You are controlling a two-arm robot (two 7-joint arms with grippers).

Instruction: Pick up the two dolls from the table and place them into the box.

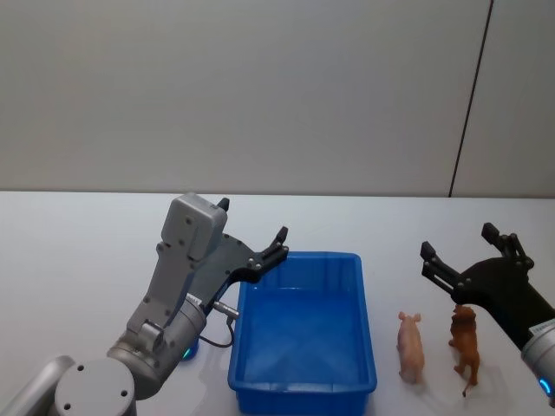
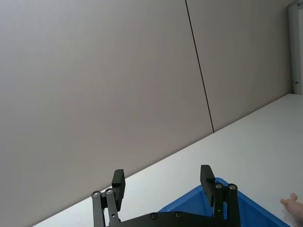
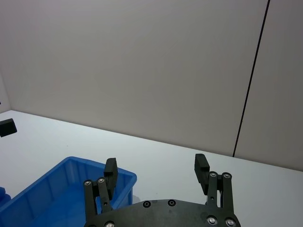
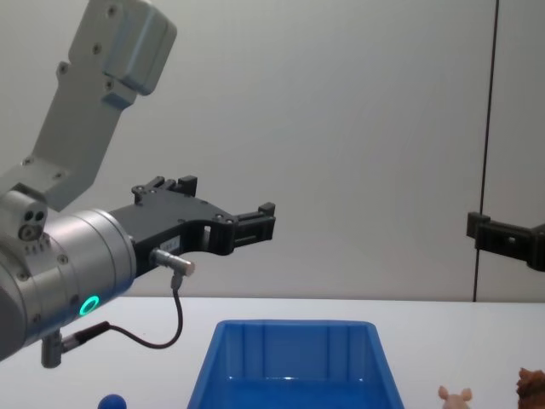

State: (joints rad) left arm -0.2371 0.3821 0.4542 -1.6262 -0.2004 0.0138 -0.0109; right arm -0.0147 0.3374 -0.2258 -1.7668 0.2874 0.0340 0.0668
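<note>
Head view looks down on a plain white flat desk (image 1: 69, 260) that runs the full width in front of a grey wall. Near its middle sits the bright blue rectangular plastic box (image 1: 299, 397) with a thick rim, and nothing lies inside it.

At the box's left side the grey left arm reaches forward. Its black left pincer (image 1: 253, 218) is held in the air over the far left corner of the box, fingers spread apart and gripping nothing. In the chest view it hangs well above the rim.

On the other side, the black right pincer (image 1: 457, 239) is also raised above the desk, fingers wide apart and empty, over the area to the right of the box.

Both dolls rest on the desk to the right of the box. The pale pink pig-like doll (image 1: 411, 347) is nearer the box. The shaggy reddish-brown doll (image 1: 466, 342) is just beside it, farther right, partly under the right pincer's palm.
</note>
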